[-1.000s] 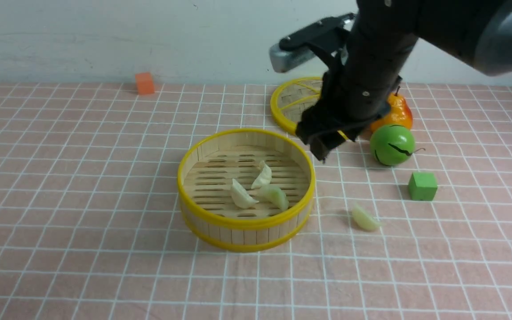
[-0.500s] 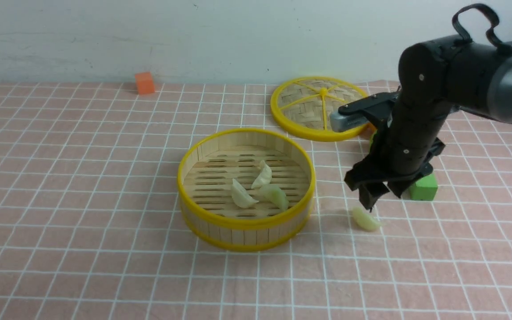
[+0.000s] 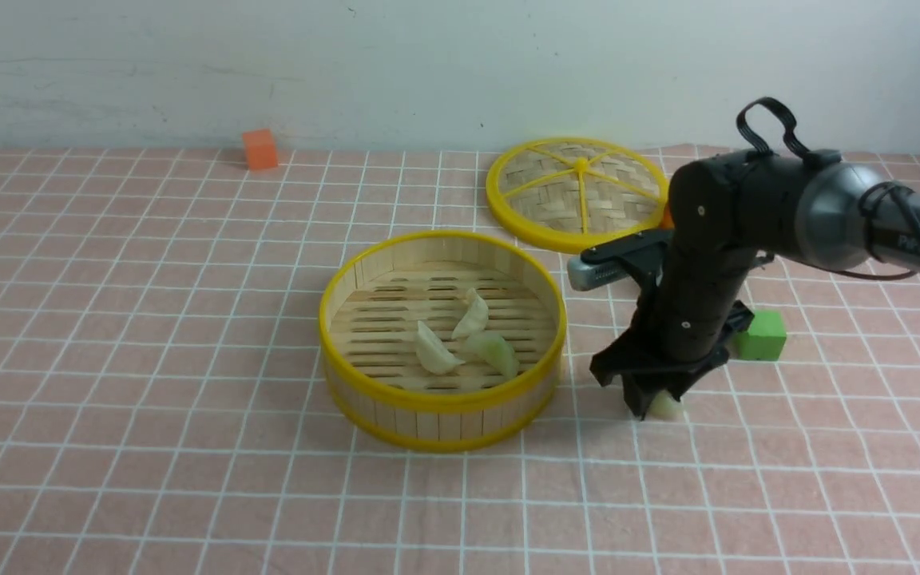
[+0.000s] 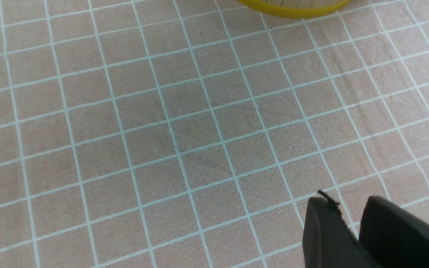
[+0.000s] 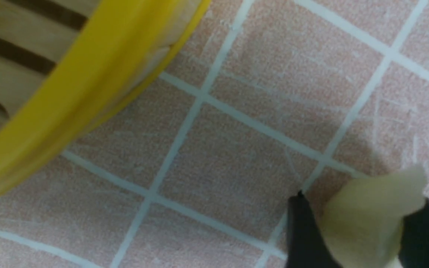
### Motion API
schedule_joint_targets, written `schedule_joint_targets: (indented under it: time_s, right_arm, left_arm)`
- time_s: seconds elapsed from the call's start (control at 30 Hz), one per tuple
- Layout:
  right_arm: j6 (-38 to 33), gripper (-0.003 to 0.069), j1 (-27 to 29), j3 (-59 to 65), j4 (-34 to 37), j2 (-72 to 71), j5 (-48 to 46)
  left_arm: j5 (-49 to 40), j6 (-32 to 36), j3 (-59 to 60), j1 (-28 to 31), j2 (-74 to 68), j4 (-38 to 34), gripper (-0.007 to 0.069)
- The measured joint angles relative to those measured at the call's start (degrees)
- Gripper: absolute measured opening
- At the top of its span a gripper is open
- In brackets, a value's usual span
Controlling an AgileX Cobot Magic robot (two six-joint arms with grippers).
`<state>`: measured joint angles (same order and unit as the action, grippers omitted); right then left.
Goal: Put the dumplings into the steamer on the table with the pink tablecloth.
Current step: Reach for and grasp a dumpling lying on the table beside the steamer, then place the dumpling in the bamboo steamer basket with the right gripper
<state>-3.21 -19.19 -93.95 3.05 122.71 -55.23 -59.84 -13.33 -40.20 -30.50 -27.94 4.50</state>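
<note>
Right arm [image 3: 747, 216] comes in from the right and bends down to the tabletop [image 3: 109, 479], just right of the steamer [image 3: 442, 415]. Right fingers [image 3: 636, 399] point down, tips at the pink tablecloth [image 3: 148, 319]. They are closed in on the loose dumpling [image 3: 668, 409]. In the right wrist view it sits between the two dark fingers and touches both. It is pale cream, with one pointed end sticking out past the tips. From the front it looks down at cloth level; can't tell whether it is lifted off. Steamer's yellow rim is close in that wrist view, with a strip of grid cloth between rim and dumpling: near, not touching.

Steamer sits mid-tabletop, upright, open on top. Three dumplings [image 3: 434, 351] lie on its slatted floor, bunched toward the middle and right. Two are cream, and the greenish one [image 3: 496, 353] is nearest the right wall. They touch or nearly touch each other.

Woven lid [image 3: 580, 188] with yellow spokes lies flat behind the steamer, to its right, apart from it. Green cube [image 3: 762, 335] is just right of the arm, partly hidden by it. Orange cube [image 3: 259, 149] sits far back left by the wall.

Left fingers [image 4: 322, 230] show only in the left wrist view, over grid cloth. Slim gap between them, nothing in it. Steamer's bottom yellow rim is at that view's far edge, well apart from them.
</note>
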Motion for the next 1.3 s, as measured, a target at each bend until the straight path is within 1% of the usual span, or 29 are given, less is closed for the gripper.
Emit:
schedule_joint_targets:
  time_s: [0.03, 0.07, 0.17, 0.23, 0.27, 0.3, 0.33, 0.37, 0.47, 0.53, 0.6, 0.77, 0.97, 1.13, 1.2, 1.27, 1.3]
  right_arm:
    - [0.0, 0.0242, 0.0, -0.4, 0.0, 0.0, -0.6]
    - [0.0, 0.0235, 0.0, -0.6, 0.0, 0.0, -0.9]
    - [0.0, 0.0242, 0.0, -3.3, 0.2, 0.0, -3.5]
    - [0.0, 0.0242, -0.1, -6.5, 1.0, -0.3, -5.5]
    - [0.0, 0.0242, -0.8, -10.6, 1.8, -0.7, -7.7]
    - [0.0, 0.0242, -0.8, -11.2, 2.0, -0.8, -8.0]
    - [0.0, 0.0242, -2.2, -15.4, 3.2, -1.1, -9.5]
    - [0.0, 0.0242, -2.3, -15.9, 3.2, -1.1, -9.6]
    - [0.0, 0.0242, -7.3, -24.0, 4.7, -1.2, -10.0]
    - [0.0, 0.0242, -10.1, -26.6, 4.4, -0.8, -8.9]
    - [0.0, 0.0242, -13.4, -28.6, 3.2, 0.3, -5.9]
    - [0.0, 0.0242, -17.8, -29.3, 0.4, 5.1, 1.6]
    - [0.1, 0.0242, -19.0, -29.3, 0.2, 11.0, 7.3]
    - [2.2, 0.0242, -19.0, -29.3, -0.6, 13.7, 10.8]
    - [2.8, 0.0262, -19.0, -29.3, -0.7, 13.9, 11.3]
    - [3.2, 0.0324, -19.0, -29.3, -1.0, 13.9, 11.1]
    - [3.2, 0.0368, -19.0, -29.3, -1.3, 13.9, 11.0]
  left_arm:
    - [0.0, 0.0, 0.0, 0.0, 0.0, 0.0, 0.0144]
    - [0.0, 0.0, 0.0, 0.0, 0.0, 0.0, 0.0144]
    - [0.0, 0.0, 0.0, 0.0, 0.0, 0.0, 0.0144]
    - [0.0, 0.0, 0.0, 0.0, 0.0, 0.0, 0.0144]
    - [0.0, 0.0, 0.0, 0.0, 0.0, 0.0, 0.0144]
    - [0.0, 0.0, 0.0, 0.0, 0.0, 0.0, 0.0144]
    - [0.0, 0.0, 0.0, 0.0, 0.0, 0.0, 0.0144]
    - [0.0, 0.0, 0.0, 0.0, 0.0, 0.0, 0.0144]
    - [0.5, 0.0, 0.0, 0.0, 0.0, 0.2, 0.0144]
    - [0.9, 0.0, 0.0, 0.0, 0.0, 0.3, 0.0144]
    - [1.1, 0.0, 0.0, 0.0, 0.0, 0.3, 0.0144]
    - [1.1, 0.0, 0.0, 0.0, 0.0, 0.2, 0.0147]
    - [1.1, 0.0, 0.0, 0.0, 0.0, 0.1, 0.0147]
    - [0.1, 0.0, 0.0, 0.0, 0.0, 0.0, 0.0147]
    - [0.0, 0.0, 0.0, 0.0, 0.0, 0.0, 0.0147]
    - [0.1, 0.0, 0.0, 0.0, 0.0, 0.0, 0.0147]
    - [0.5, 0.0, 0.0, 0.0, 0.0, 0.0, 0.0147]
